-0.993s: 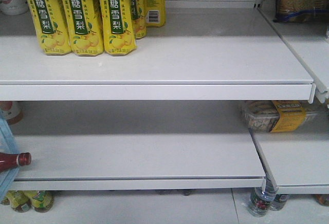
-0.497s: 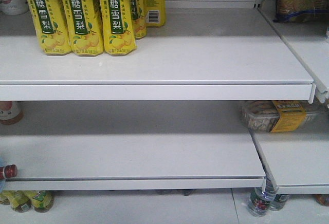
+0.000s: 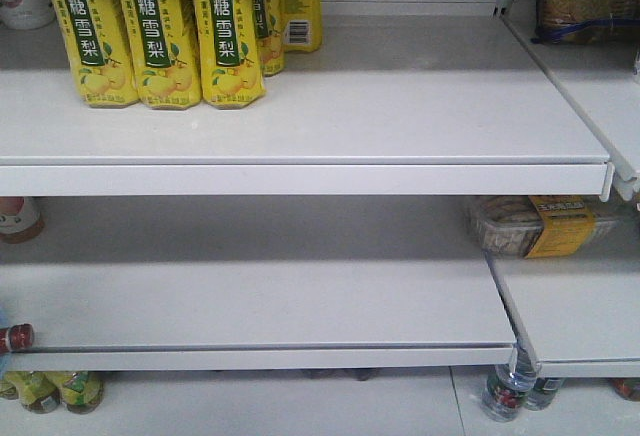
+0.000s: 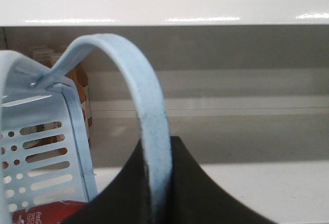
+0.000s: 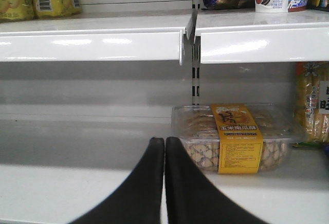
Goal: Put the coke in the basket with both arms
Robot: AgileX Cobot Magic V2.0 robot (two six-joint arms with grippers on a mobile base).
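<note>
Grip on the basket [image 4: 46, 147] comes from our left gripper [image 4: 159, 193], whose black jaws pinch the pale blue swing handle [image 4: 146, 111]; through the slotted wall below that handle a red patch with white script shows, which we judge to be the coke [image 4: 43, 215] already inside. Our right gripper [image 5: 164, 183] has its fingers pressed together on nothing, facing the biscuit box [image 5: 234, 136]. We judge that we should keep the handle clamped and carry the basket level.
</note>
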